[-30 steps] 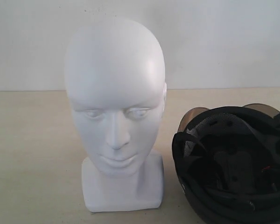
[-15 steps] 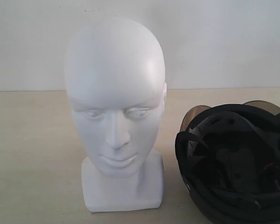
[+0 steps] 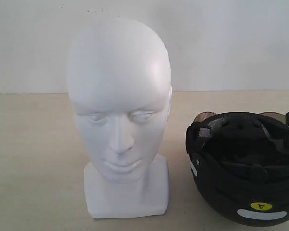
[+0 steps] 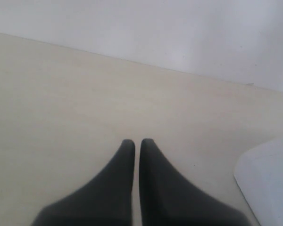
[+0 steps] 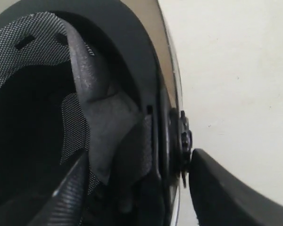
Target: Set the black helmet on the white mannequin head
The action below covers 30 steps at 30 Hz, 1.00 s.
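The white mannequin head [image 3: 118,115] stands upright on its blocky neck base, facing the exterior camera. To its right the black helmet [image 3: 241,192] is tipped, its glossy shell with a yellow sticker [image 3: 260,206] toward the camera and its padded inside above. The smoky visor [image 3: 202,117] shows behind it. My right gripper [image 5: 139,157] is shut on the helmet's side wall [image 5: 127,42], one finger in the padding and one outside by the visor pivot. My left gripper [image 4: 133,141] is shut and empty over the table, beside a corner of the mannequin base [image 4: 269,179].
A pale beige table [image 3: 33,159] carries both objects. A plain white wall [image 3: 231,43] rises behind it. The helmet lies close to the right edge of the exterior view.
The helmet has rolled in my right gripper. Its opening turned away from the camera and the glossy shell with the yellow sticker came into sight. The mannequin head has not moved.
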Each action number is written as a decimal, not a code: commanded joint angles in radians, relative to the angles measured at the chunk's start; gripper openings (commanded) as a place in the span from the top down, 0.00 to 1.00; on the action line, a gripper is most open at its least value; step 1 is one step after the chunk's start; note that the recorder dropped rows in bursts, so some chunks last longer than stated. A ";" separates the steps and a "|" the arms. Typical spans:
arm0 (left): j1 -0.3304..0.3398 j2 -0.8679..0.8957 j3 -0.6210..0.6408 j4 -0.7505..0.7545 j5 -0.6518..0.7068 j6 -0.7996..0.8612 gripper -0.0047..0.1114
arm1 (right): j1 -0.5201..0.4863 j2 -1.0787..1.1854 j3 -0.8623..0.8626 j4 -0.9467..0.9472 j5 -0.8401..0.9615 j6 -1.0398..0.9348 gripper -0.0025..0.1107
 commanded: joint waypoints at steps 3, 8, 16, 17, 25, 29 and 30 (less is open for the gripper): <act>0.002 -0.004 0.004 -0.006 -0.003 0.006 0.92 | -0.008 -0.009 -0.006 0.007 -0.001 0.025 0.45; 0.002 -0.004 0.004 -0.006 -0.003 0.006 0.92 | -0.038 -0.056 -0.006 0.063 -0.001 0.030 0.45; 0.002 -0.004 0.004 -0.006 -0.003 0.006 0.92 | -0.062 -0.122 -0.006 0.073 0.069 0.004 0.45; 0.002 -0.004 0.004 -0.006 -0.003 0.006 0.92 | -0.062 -0.144 -0.006 0.073 0.078 0.004 0.46; 0.002 -0.004 0.004 -0.006 -0.003 0.006 0.92 | -0.013 -0.341 -0.006 -0.013 0.197 -0.017 0.50; 0.002 -0.004 0.004 -0.006 -0.003 0.006 0.92 | 0.007 -0.395 -0.006 0.003 0.297 0.051 0.58; 0.002 -0.004 0.004 -0.006 -0.003 0.006 0.92 | 0.021 -0.411 -0.006 0.003 0.329 0.052 0.62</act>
